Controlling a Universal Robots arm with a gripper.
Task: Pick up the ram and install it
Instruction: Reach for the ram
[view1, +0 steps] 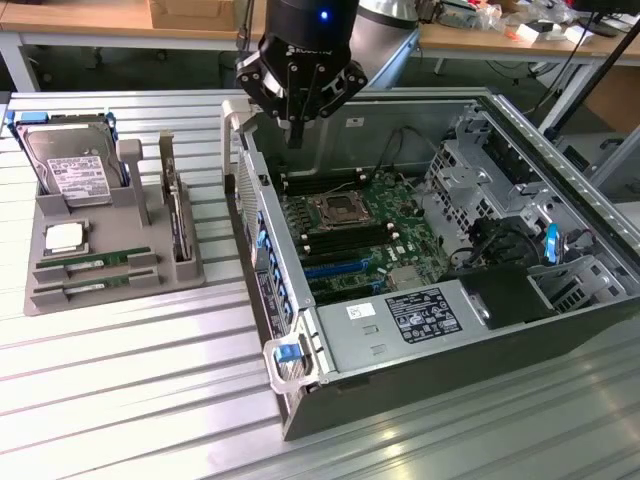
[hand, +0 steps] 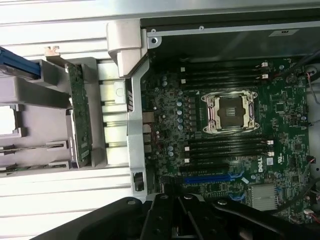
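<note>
Exterior view: the black 2-fingered claw gripper (view1: 295, 135) hangs at 12 o'clock, over the rear wall of the open dark metal computer case (view1: 560, 190). Its fingers are pressed together and grip nothing.

The ram (view1: 93, 260), a long, thin green circuit-board stick with a white label near its middle, sits far from the claw at 9 o'clock. It stands on its long edge in a slot of the grey plastic holder tray (view1: 45, 300). Its long axis runs from 9 to 3 o'clock, with the 3 o'clock end a little higher. A second green stick of the same kind (view1: 93, 284) lies parallel just beside it, toward 6 o'clock. The tray also holds a silver boxy hard drive (view1: 68, 165) and an upright green expansion card (view1: 178, 215).

Inside the case lies the green motherboard (view1: 360, 235), with bare black memory slots (view1: 320, 182) on both sides of the square processor socket (view1: 335, 210).

Wrist view: the gripper (hand: 175, 212) shows as dark, closed fingers above the motherboard (hand: 290, 130), near a blue connector slot (hand: 212, 178). Beyond the case wall is the tray (hand: 30, 95) with the expansion card (hand: 79, 120) on edge. A thin strip beside it is possibly the ram (hand: 35, 146), seen edge-on.
</note>
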